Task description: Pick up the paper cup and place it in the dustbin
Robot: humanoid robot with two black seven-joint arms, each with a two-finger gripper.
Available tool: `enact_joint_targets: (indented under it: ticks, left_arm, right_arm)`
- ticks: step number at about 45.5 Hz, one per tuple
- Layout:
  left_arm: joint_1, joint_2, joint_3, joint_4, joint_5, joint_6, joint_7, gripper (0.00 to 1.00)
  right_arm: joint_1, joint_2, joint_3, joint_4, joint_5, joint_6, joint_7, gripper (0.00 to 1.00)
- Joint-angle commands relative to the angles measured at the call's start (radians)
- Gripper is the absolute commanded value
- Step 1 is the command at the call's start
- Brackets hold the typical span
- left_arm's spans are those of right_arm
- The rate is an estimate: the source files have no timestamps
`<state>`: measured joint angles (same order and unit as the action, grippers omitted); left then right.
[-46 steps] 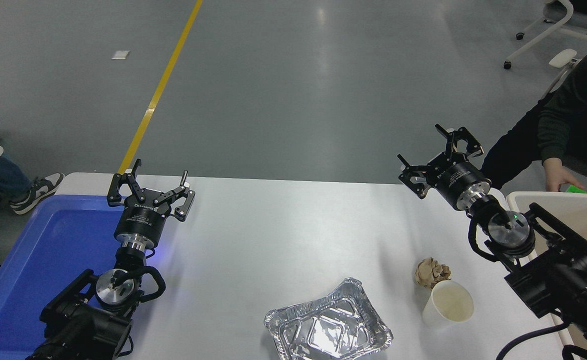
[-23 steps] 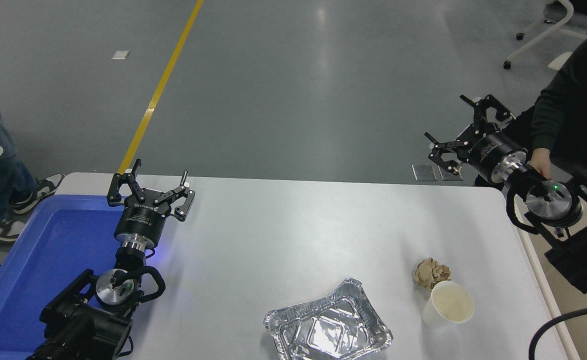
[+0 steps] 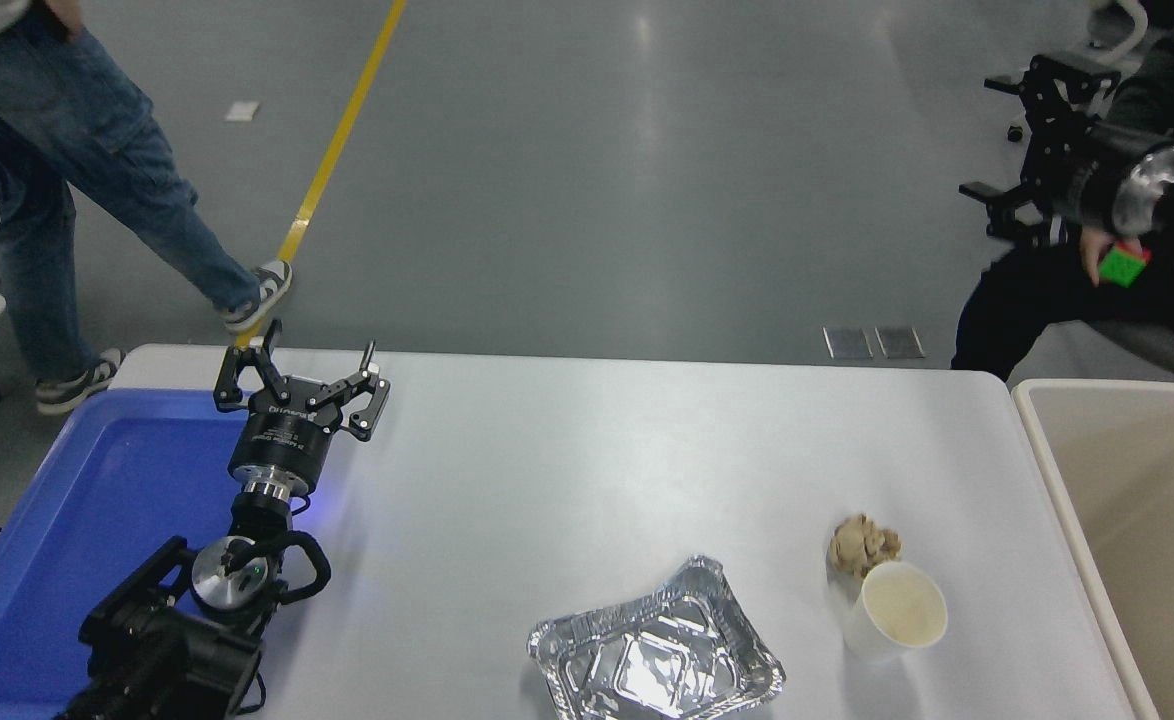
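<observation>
Table free of right gripper now

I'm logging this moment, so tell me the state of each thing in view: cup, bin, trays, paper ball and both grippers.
paper cup: upright, empty, on the table
dustbin: open, nothing visible inside
foil tray: empty, dented
paper ball: crumpled, beside the cup
blue tray: empty
left gripper: open, parked
right gripper: raised high, empty, fingers unclear
</observation>
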<state>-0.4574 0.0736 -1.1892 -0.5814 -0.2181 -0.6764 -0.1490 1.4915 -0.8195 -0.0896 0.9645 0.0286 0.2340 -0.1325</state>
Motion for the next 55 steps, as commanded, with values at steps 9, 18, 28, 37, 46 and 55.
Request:
enact_joint_targets:
  ticks: [9, 18, 28, 37, 46, 55]
  left_arm:
    - [0.0, 0.0, 0.0, 0.0, 0.0, 0.0, 0.0, 0.99]
    - [0.0, 0.0, -0.001, 0.0, 0.0, 0.0, 0.0, 0.99]
    - [0.0, 0.0, -0.003, 0.0, -0.001, 0.001, 0.0, 0.99]
    - [0.0, 0.0, -0.003, 0.0, -0.001, 0.0, 0.0, 0.99]
    - [0.0, 0.0, -0.003, 0.002, 0.0, 0.0, 0.0, 0.99]
    - [0.0, 0.0, -0.001, 0.0, 0.0, 0.0, 0.0, 0.99]
  right_arm:
    - [0.636, -0.038, -0.746, 0.44, -0.084, 0.087, 0.005, 1.0]
    - [0.854, 0.0, -0.992, 0.631, -0.298, 0.163, 0.007, 1.0]
    - [0.931, 0.016, -1.055, 0.744, -0.414, 0.334, 0.007, 1.0]
    - [0.934, 0.066, -1.101, 0.757, -0.437, 0.396, 0.008, 1.0]
    - [0.922, 0.118, -1.105, 0.757, -0.498, 0.436, 0.008, 1.0]
    - [0.874, 0.125, -1.118, 0.758, -0.536, 0.447, 0.008, 1.0]
